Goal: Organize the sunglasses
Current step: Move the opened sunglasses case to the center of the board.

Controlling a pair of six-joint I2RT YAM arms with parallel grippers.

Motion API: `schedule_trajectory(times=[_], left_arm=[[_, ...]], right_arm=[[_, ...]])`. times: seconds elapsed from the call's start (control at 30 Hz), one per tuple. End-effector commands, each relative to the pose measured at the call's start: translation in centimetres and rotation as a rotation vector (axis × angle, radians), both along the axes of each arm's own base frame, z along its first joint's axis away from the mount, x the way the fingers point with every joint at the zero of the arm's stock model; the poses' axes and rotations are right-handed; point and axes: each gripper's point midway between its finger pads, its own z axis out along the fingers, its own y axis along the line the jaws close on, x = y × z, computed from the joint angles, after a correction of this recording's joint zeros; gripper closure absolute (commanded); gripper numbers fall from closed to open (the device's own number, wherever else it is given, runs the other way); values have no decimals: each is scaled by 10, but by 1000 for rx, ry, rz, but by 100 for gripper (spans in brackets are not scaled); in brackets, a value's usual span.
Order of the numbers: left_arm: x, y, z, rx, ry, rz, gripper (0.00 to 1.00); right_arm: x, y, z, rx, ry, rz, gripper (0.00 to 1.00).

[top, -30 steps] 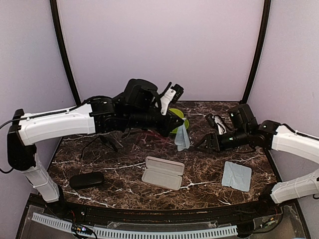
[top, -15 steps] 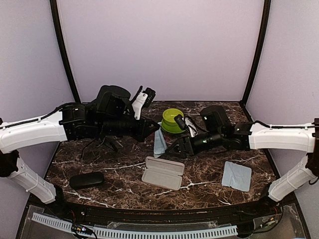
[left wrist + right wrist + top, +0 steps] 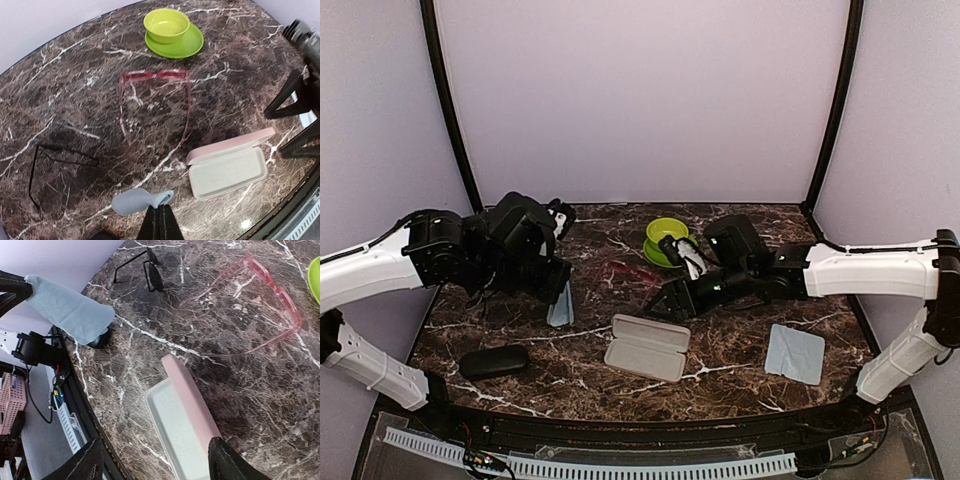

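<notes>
The red-framed sunglasses [image 3: 155, 77] lie unfolded on the marble, lenses toward the green bowl; the right wrist view shows them too [image 3: 272, 290]. The thin black-framed sunglasses [image 3: 55, 155] lie farther left [image 3: 147, 270]. My left gripper [image 3: 161, 212] is shut on a corner of a light blue cloth [image 3: 135, 201], which hangs above the table's left side [image 3: 561, 308]. My right gripper [image 3: 156, 450] is open and hovers over the open pink case [image 3: 187, 400], holding nothing. In the top view it [image 3: 665, 298] sits just behind that case [image 3: 647, 347].
A closed black hard case [image 3: 493, 361] lies at the front left. A green bowl on a green saucer [image 3: 666, 238] stands at the back middle. A second blue cloth [image 3: 795, 352] lies flat at the right front.
My left arm has swung left and lower, carrying the blue cloth from the back middle to the left side. My right arm has reached left, to just behind the pink case, still open.
</notes>
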Motion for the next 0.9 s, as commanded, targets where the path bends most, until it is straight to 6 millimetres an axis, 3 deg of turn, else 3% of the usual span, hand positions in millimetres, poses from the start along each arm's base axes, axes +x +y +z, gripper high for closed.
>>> schedule_trajectory(times=[0.0, 0.17, 0.23, 0.4, 0.63, 0.87], left_arm=[[-8, 25, -28, 55, 50, 60, 100], [-9, 21, -36, 29, 55, 54, 100], [-9, 20, -38, 30, 53, 50, 100], [-6, 15, -38, 33, 41, 35, 100], [-1, 7, -36, 12, 31, 15, 100], [4, 2, -37, 8, 31, -1, 100]], right_arm=[[12, -19, -16, -173, -71, -33, 26], [12, -34, -44, -359, -69, 9, 17], [10, -34, -59, -403, -50, 50, 16], [16, -25, -72, -471, -61, 122, 17], [14, -12, -75, -521, -146, 246, 32], [14, -5, -83, -593, -183, 332, 62]])
